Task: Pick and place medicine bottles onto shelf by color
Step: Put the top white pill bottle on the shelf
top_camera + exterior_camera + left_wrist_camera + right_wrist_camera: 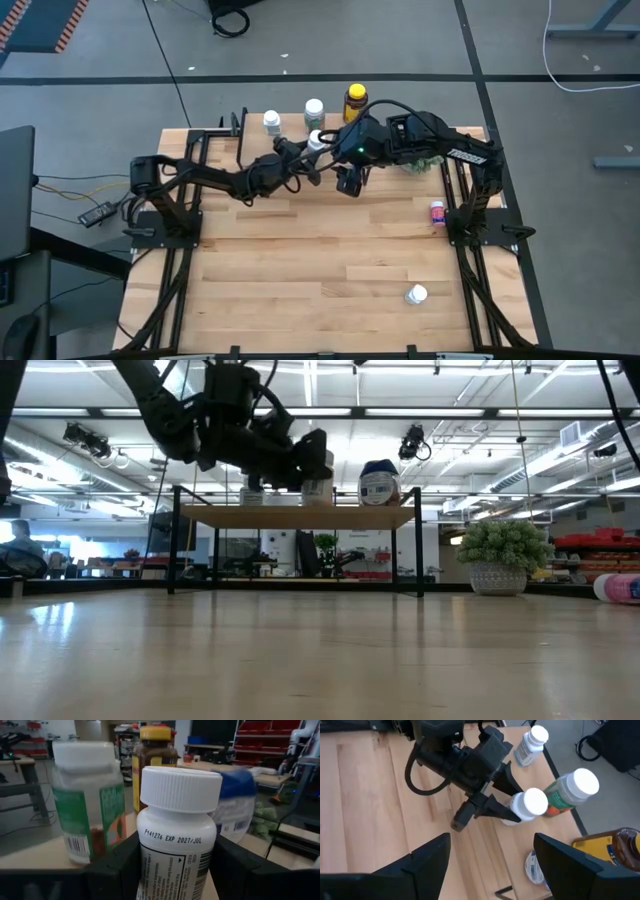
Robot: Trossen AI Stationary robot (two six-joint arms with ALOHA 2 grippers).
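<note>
My left gripper is shut on a white bottle with a white cap over the light-wood shelf at the table's far edge. On the shelf stand a white-capped bottle, a green-labelled white-capped bottle, the amber yellow-capped bottle and the squat blue-lidded bottle. My right gripper is open and empty above the table, just near of the shelf. A pink-labelled bottle and another white-capped bottle are on the table. My left gripper pinches the white bottle's body below the cap between its two fingers. The fingers come about level from the table's left side. The bottle stands upright; whether its base rests on the shelf board I cannot tell.
A green spiky potted plant stands at the table's far right, partly under my right arm. Black frame rails run along both table sides. The near half of the tabletop is bare wood but for a white-capped bottle.
</note>
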